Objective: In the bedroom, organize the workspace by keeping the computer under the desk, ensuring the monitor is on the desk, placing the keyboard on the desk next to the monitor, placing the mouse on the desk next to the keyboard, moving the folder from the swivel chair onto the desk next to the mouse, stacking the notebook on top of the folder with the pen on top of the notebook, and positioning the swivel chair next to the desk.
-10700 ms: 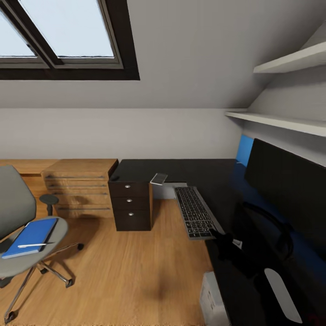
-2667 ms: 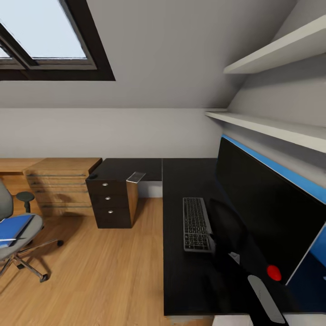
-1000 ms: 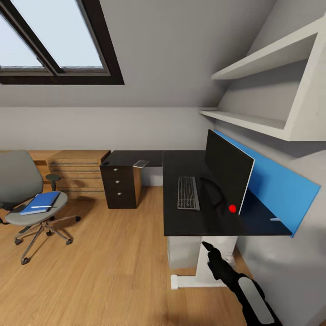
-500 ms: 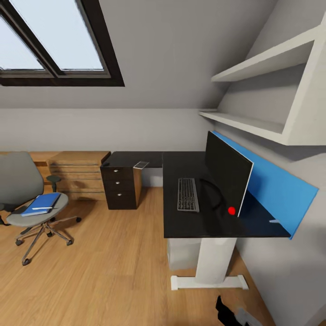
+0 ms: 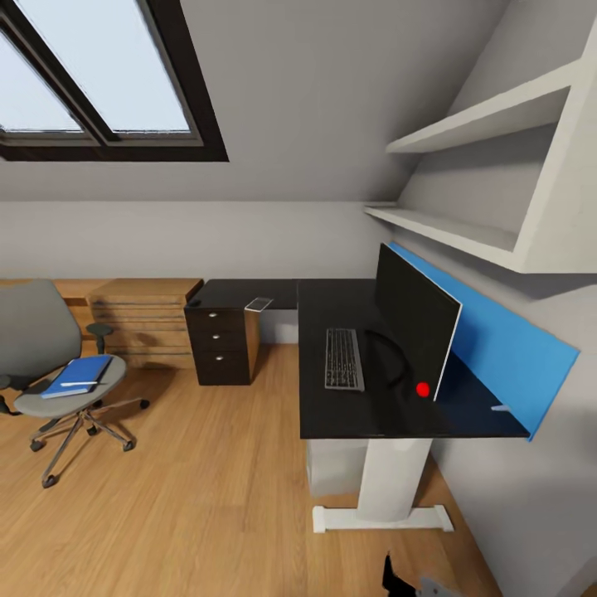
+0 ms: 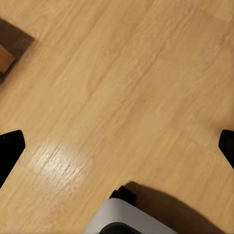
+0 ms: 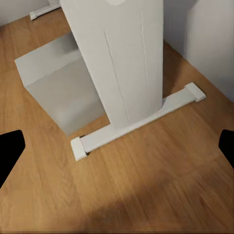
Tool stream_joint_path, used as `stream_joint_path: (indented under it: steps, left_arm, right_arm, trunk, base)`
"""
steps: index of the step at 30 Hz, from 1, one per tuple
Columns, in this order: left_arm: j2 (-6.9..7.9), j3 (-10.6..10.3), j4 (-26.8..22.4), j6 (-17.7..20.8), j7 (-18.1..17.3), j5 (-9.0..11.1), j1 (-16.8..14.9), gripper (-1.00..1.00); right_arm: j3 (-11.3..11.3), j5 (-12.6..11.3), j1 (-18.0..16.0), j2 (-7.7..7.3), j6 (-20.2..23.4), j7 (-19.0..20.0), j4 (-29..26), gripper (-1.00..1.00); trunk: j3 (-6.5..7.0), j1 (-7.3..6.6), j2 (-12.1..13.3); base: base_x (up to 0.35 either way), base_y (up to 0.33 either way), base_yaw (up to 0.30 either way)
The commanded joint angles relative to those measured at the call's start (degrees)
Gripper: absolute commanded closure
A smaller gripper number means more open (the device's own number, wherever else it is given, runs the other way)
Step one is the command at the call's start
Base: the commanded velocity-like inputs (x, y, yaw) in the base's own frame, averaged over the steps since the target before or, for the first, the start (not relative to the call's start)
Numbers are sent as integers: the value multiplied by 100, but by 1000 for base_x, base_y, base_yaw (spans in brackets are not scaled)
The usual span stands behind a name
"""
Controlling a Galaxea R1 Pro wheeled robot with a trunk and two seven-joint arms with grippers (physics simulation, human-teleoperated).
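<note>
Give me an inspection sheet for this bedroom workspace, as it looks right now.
Surface: desk, glossy black, mostly bare.
Job's things: monitor and keyboard on the desk; computer beneath it; folder with pen on the swivel chair, away from the desk.
Clutter: small pale item on the desk's far wing.
Grippers: left gripper and right gripper open, empty, over floor.
Cables: none in view.
Surroundings: wooden drawer chest, wall shelves, skylight.

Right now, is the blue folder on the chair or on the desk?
On the chair. The blue folder lies flat on the swivel chair seat, well apart from the black desk.
</note>
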Motion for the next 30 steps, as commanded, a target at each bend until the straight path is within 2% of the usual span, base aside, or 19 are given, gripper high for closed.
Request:
stream_joint_path:
  steps: [1, 4, 7, 13, 23, 30]
  left_arm:
    - [3, -36, 6, -43, 31, 29, -13, -100]
    - [-3, -41, 12, -69, 41, -119, -16, -100]
    - [4, -31, 13, -93, 69, -167, -17, -100]
    - [6, -23, 14, -112, 62, -182, -15, -100]
    - [7, -18, 14, -113, 69, -183, -17, -100]
    - [7, -18, 14, -114, 62, -182, -15, -100]
  right_arm:
    - [14, 37, -3, 12, 11, -41, 28, -100]
    - [49, 159, -3, -2, 24, -33, 37, -100]
    - [72, 273, -3, 10, 24, -41, 44, -100]
    - [85, 315, -3, 30, 29, -59, 47, -100]
    - [99, 401, -3, 36, 22, -63, 48, -100]
    - [96, 400, -3, 109, 22, -72, 50, -100]
  trunk:
    - [12, -22, 36]
    - [12, -22, 36]
    - [12, -22, 36]
    - [-1, -22, 36]
    - [-70, -22, 36]
    - [-82, -22, 36]
  base:
    - [0, 0, 0]
    - [0, 0, 0]
    - [23, 37, 1]
    - [135, 247, 133]
    - [139, 262, 32]
    - [151, 302, 215]
